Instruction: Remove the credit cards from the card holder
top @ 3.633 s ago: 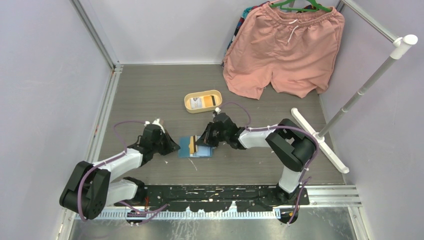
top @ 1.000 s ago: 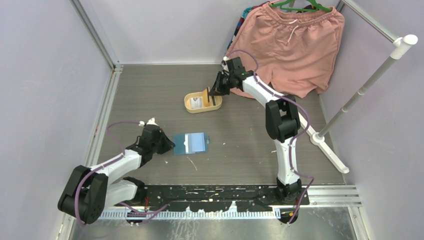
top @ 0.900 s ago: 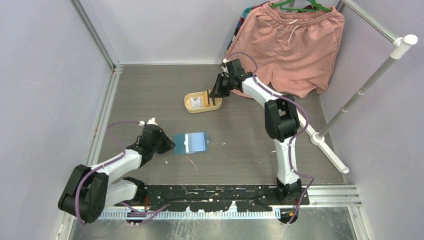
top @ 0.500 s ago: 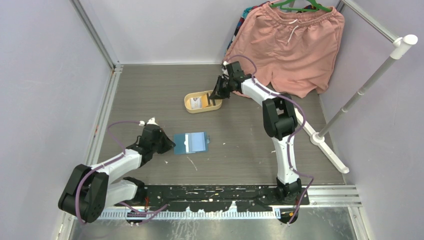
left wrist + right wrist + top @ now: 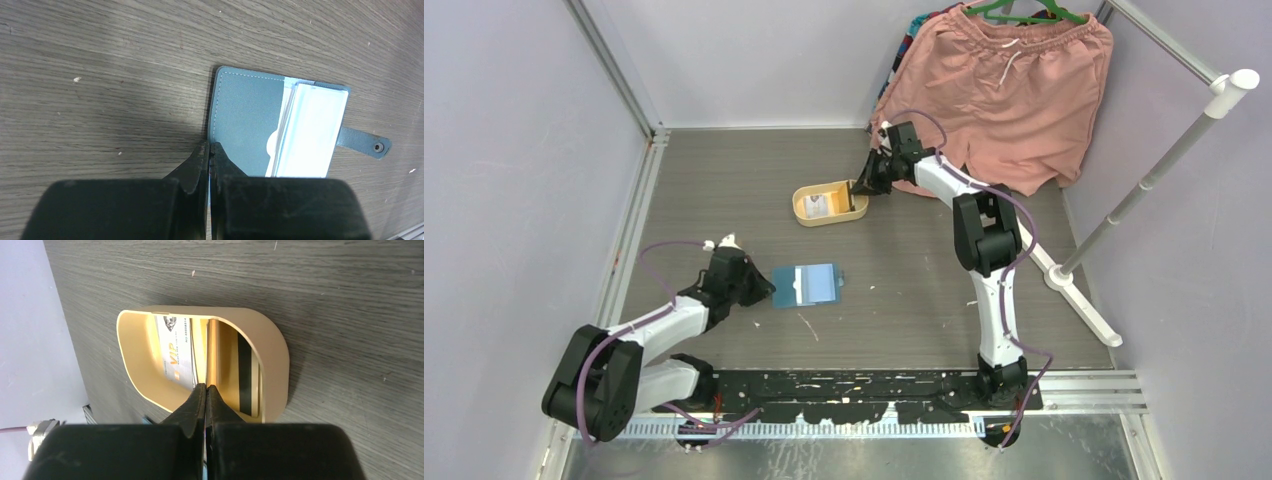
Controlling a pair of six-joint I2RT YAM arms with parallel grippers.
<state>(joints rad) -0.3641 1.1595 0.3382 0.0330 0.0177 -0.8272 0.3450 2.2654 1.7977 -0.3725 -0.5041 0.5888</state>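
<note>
The teal-blue card holder (image 5: 809,286) lies open on the table. In the left wrist view its dark pocket (image 5: 247,120) and pale clear sleeve (image 5: 310,130) show. My left gripper (image 5: 762,290) (image 5: 210,149) is shut on the card holder's left edge. My right gripper (image 5: 858,189) (image 5: 206,386) is shut on a gold credit card (image 5: 212,350), seen edge-on, standing inside the yellow oval tray (image 5: 802,215) (image 5: 272,345). A whitish VIP card (image 5: 175,352) and a gold card with a black stripe (image 5: 246,375) lie in the tray.
Pink shorts (image 5: 994,100) hang on a hanger at the back right, close behind the right arm. A white pole rack (image 5: 1144,185) leans at the right, with its flat base (image 5: 1064,280) on the table. Walls enclose the left and back.
My right gripper carried the gold card from the card holder to the tray, then shifted slightly right in the last second. The card holder slid a little left with my left gripper.
</note>
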